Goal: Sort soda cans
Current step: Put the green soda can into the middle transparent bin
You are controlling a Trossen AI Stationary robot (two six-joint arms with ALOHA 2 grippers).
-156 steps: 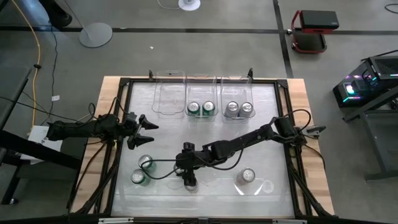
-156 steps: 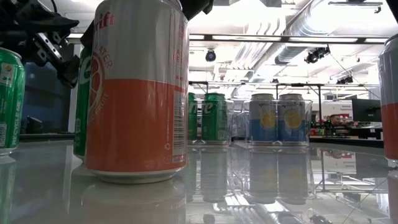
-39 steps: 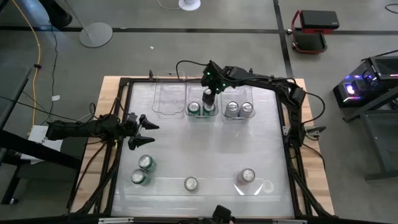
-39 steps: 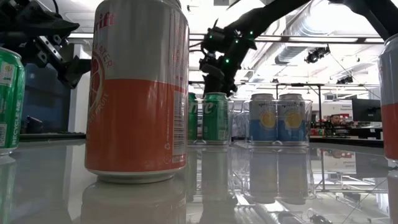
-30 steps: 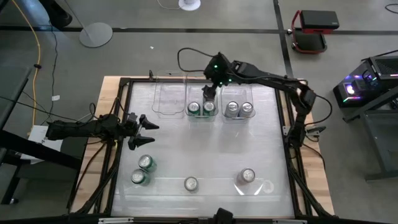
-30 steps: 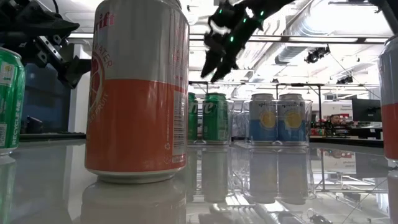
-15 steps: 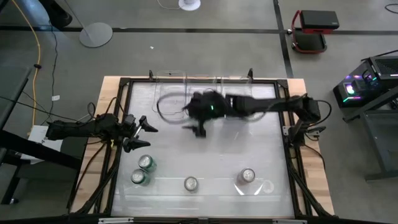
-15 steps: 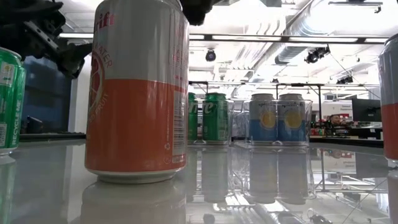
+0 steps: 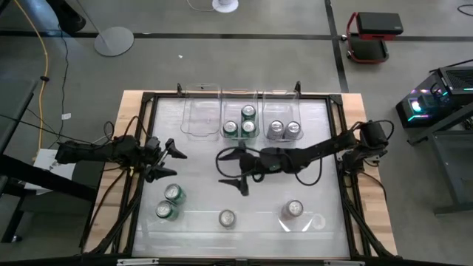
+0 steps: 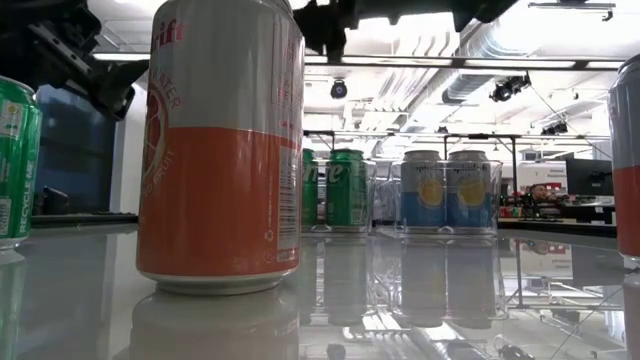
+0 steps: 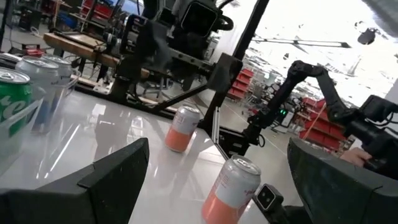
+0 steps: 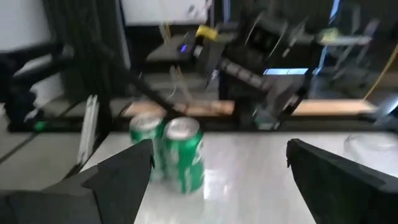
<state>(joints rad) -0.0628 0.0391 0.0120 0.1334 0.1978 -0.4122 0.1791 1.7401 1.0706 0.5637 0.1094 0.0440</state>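
Three green soda cans (image 9: 242, 123) stand in the middle clear bin, and two silver-topped cans (image 9: 284, 129) stand in the right bin. Near the front edge stand two green cans (image 9: 169, 202), an orange-and-silver can (image 9: 227, 218) (image 10: 220, 150) and another can (image 9: 294, 210). My right gripper (image 9: 230, 174) (image 12: 219, 144) hangs open above the table's middle, holds nothing, and faces the two green cans (image 12: 168, 152). My left gripper (image 9: 171, 164) (image 11: 217, 142) waits open over the left side, beyond those green cans.
The left clear bin (image 9: 199, 118) holds no cans. A black frame (image 9: 148, 100) runs round the glossy table top. Bare table lies between the bins and the front row of cans. The left wrist view shows the two orange-and-silver cans (image 11: 182, 127) across the table.
My right gripper has risen from the green can at the far end of the middle bin, left it standing there, and swung toward the near edge and leftward to the table's middle, open. My left gripper has shifted slightly.
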